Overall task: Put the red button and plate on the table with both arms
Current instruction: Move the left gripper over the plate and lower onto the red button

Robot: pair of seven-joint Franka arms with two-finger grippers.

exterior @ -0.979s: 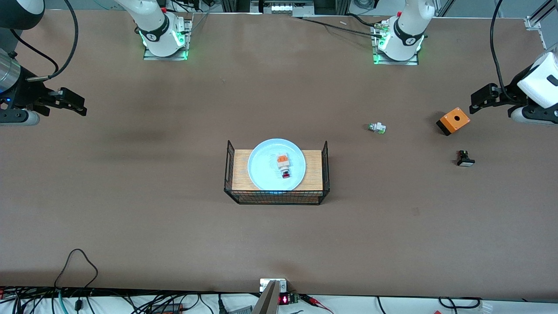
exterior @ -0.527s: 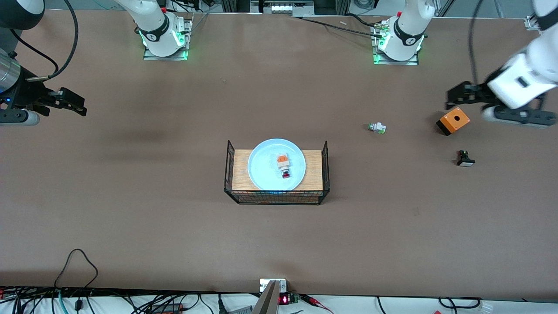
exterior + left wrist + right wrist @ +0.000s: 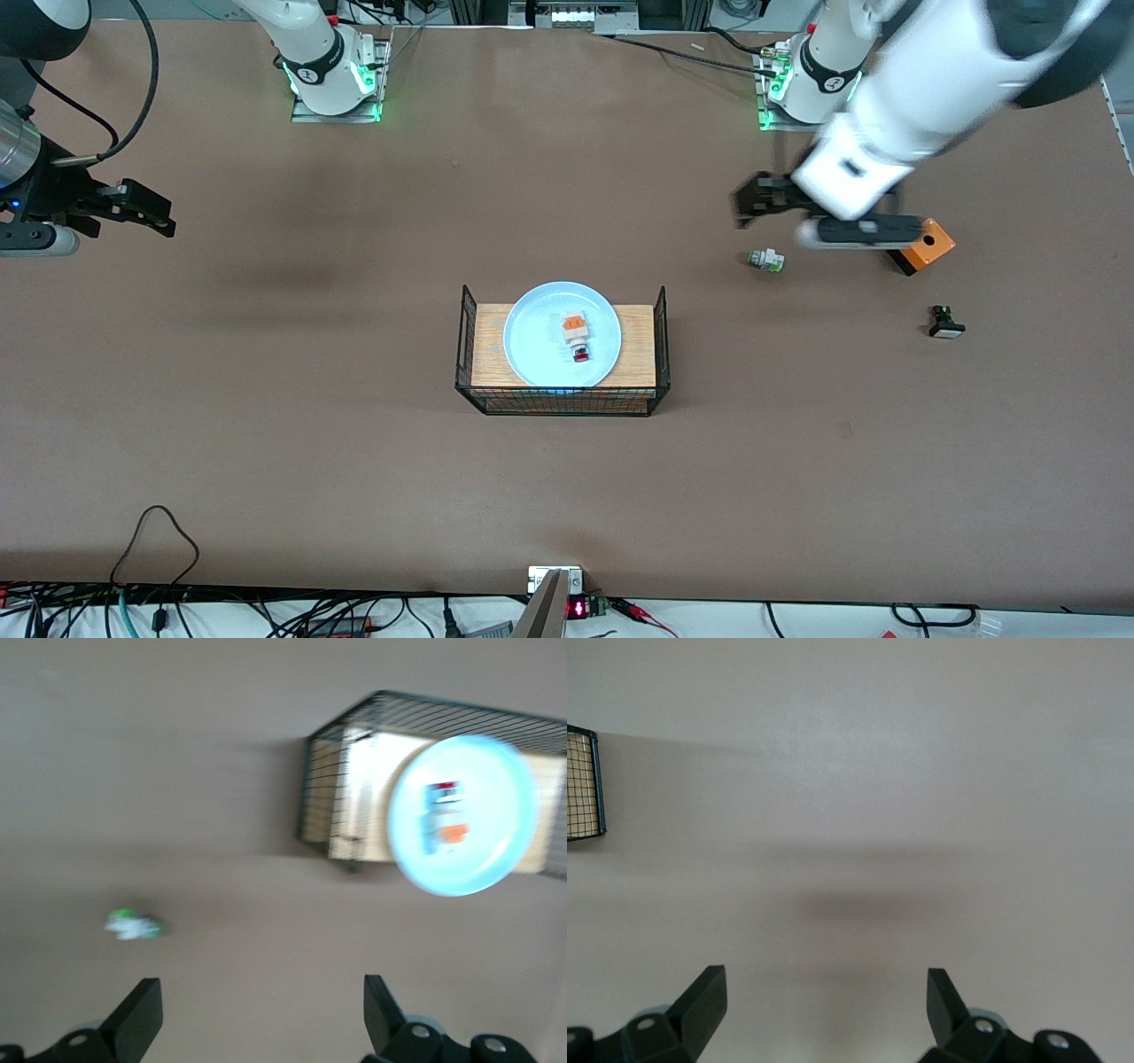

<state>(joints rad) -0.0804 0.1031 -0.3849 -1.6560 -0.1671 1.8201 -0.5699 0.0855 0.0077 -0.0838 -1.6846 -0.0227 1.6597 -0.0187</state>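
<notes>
This is a robotics lab or test cell. Two white robot arm bases (image 3: pixel 330 66) (image 3: pixel 811 84) with green glowing rings are bolted on metal plates along one edge of a large matte brown tabletop (image 3: pixel 354 461). Black cables (image 3: pixel 159 532) and a small electronics board with a red digit display (image 3: pixel 578 609) crowd the edge nearest the front camera. Aluminium framing (image 3: pixel 1094 44) stands at the left arm's corner. Loose industrial switch parts include an orange box with a round hole (image 3: pixel 926 244).

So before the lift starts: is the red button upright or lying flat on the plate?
Lying flat: the red button rests lengthwise on the plate, orange end and red cap both visible.
</notes>
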